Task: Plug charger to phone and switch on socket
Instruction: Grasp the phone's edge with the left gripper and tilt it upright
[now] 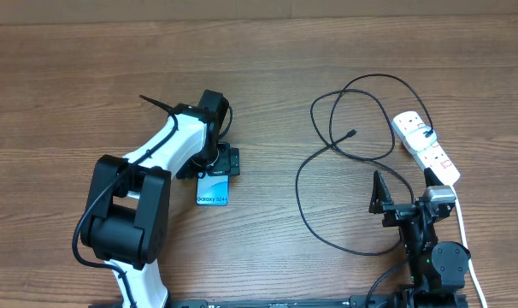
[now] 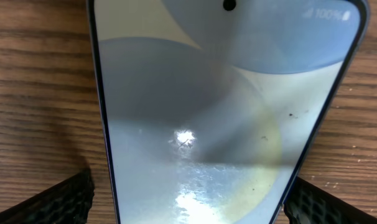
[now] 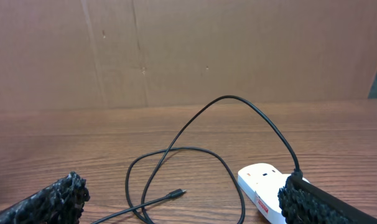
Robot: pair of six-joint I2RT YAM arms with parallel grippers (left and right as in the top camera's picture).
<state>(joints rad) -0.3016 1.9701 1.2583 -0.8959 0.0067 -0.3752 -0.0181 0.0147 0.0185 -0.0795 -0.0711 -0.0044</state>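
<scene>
The phone [image 1: 213,190] lies flat on the wooden table, its "Galaxy S24+" strip toward the front edge. My left gripper [image 1: 218,162] is low over its far end. In the left wrist view the phone's pale screen [image 2: 219,124] fills the frame, and the left gripper [image 2: 191,202] is open, one finger on each side with a small gap. The charger cable [image 1: 327,145] loops on the table, its plug tip [image 1: 351,133] free; the tip also shows in the right wrist view [image 3: 176,194]. The socket [image 1: 426,147] lies at the right with a white plug in it. My right gripper [image 1: 404,195] is open and empty, near the front.
The socket's white cord [image 1: 464,239] runs down the right side past the right arm's base. A brown cardboard wall [image 3: 188,50] stands behind the table. The socket's far end [image 3: 260,186] lies just inside my right finger in the right wrist view.
</scene>
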